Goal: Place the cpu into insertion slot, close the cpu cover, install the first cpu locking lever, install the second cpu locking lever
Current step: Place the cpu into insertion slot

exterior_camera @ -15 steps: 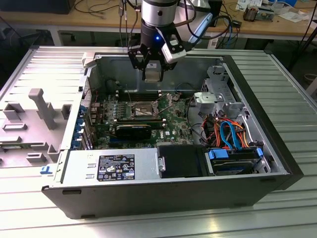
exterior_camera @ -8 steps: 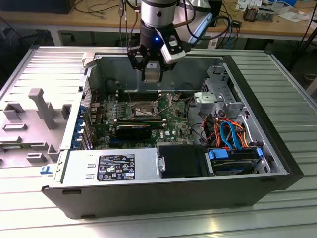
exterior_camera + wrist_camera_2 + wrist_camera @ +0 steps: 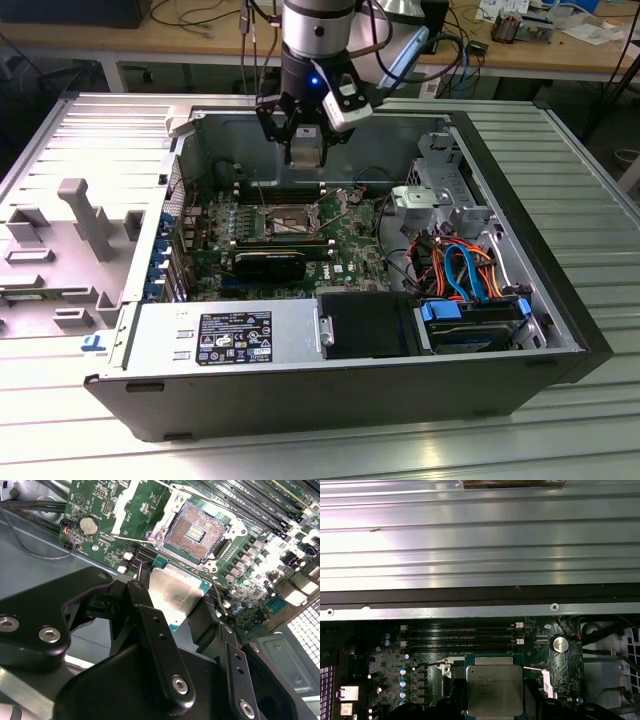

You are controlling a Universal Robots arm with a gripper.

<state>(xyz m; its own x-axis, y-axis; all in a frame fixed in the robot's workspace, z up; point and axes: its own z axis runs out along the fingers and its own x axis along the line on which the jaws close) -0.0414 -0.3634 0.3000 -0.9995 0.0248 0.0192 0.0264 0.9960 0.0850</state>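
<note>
Table (image 3: 330,455): a ribbed metal surface that carries an open computer case.
Computer case (image 3: 300,400): a dark tower lying on its side, with the side panel off and the interior facing up.
Arm (image 3: 318,30): comes down from above near the case's far wall in the exterior view.
Motherboard (image 3: 350,245): a green board flat on the case floor, filling the middle of the case.
Power supply (image 3: 225,335): a silver box along the case's near wall, toward the exterior view's left.
Cables (image 3: 465,265): orange and blue leads bunched in the near corner on the exterior view's right.
Gripper (image 3: 303,150): black and pointing down over the far part of the motherboard. In the second wrist view its fingers (image 3: 150,625) pinch the chip by two opposite edges.
Memory slots (image 3: 462,637): long dark rows running along the motherboard's edge by the case wall.
Insertion slot (image 3: 192,530): a square socket with a silver rim near the middle of the motherboard. It is uncovered, with its field of contacts showing.
Cpu (image 3: 175,592): a flat square chip, silvery top facing up. It is held in the air between the fingers, close to the insertion slot and not seated in it.
Coin battery (image 3: 88,526): a small round silver cell on the motherboard, apart from the insertion slot.
</note>
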